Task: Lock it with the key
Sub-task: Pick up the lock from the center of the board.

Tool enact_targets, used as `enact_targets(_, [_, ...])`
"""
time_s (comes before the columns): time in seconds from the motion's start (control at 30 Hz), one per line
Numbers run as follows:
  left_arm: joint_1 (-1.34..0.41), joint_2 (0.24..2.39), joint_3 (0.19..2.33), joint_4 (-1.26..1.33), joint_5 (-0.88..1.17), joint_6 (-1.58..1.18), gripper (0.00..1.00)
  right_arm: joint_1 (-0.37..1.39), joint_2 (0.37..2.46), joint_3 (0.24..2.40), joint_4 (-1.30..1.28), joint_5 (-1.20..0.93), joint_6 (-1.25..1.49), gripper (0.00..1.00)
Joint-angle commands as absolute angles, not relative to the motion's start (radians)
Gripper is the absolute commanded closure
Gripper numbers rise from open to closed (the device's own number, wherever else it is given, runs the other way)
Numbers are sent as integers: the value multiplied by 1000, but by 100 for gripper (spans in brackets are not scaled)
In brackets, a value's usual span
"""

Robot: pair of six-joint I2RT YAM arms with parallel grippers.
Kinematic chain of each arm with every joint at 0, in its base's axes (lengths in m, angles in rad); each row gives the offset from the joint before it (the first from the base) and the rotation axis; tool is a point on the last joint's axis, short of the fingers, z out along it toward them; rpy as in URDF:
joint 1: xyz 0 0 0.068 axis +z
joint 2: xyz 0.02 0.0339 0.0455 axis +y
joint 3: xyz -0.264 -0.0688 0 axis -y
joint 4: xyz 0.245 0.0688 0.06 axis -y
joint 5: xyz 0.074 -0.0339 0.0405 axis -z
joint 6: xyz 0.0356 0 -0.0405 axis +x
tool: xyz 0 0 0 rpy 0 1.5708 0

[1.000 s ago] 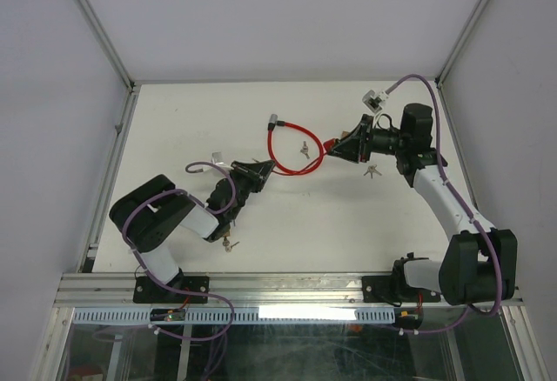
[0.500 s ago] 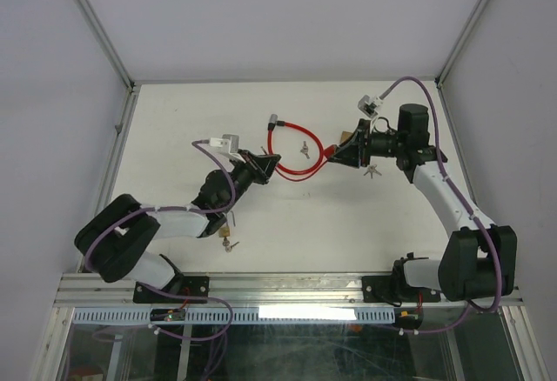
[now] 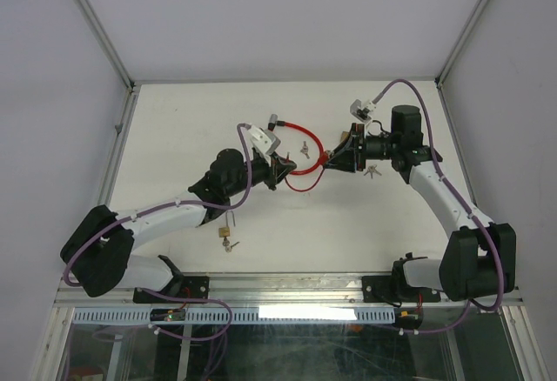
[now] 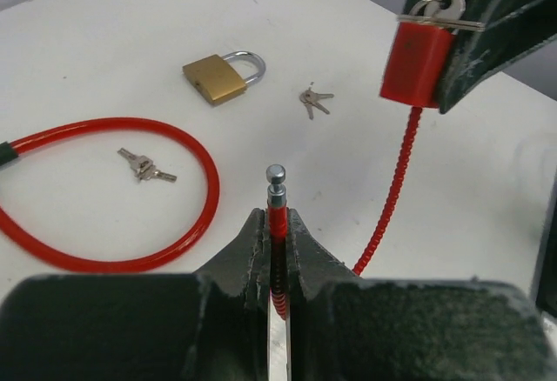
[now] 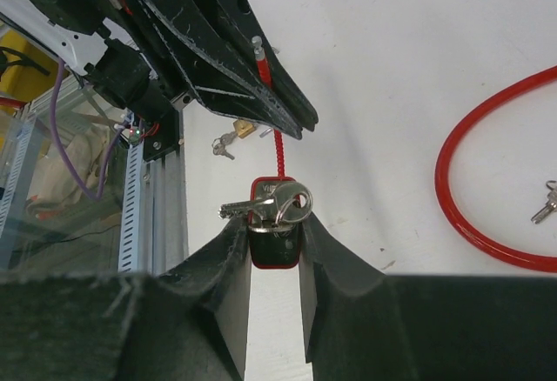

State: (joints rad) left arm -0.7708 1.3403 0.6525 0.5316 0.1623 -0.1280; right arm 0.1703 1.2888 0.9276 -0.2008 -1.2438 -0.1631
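Red cable [image 4: 207, 191] looks floppy: left pincer [image 4: 276, 221] pinches it behind the pin [image 4: 276, 175], right pincer [image 5: 275, 226] clamps the rigid lock body [image 4: 416, 68].

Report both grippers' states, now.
Left gripper: shut on the red cable end.
Right gripper: shut on the red lock body, with the key in it.

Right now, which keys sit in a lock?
The keys in the red lock body the right gripper holds, and those in the small open brass padlock; other sets lie loose on the table.

a brass padlock [image 4: 213, 81] lies on the white table [image 4: 104, 33], a loose key bunch [image 4: 315, 100] near it.
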Motion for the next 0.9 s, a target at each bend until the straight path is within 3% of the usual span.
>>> enact_targets(0.0, [-785, 1342, 760, 406, 364, -31, 100, 183, 1292, 960, -122, -1307, -138, 100])
enact_targets(0.37, [-786, 1392, 860, 302, 459, -18, 100, 187, 1346, 942, -77, -1308, -57, 100])
enact_targets(0.87, [-785, 1422, 901, 333, 510, -82, 100, 186, 1358, 712, 633, -1221, 537, 100])
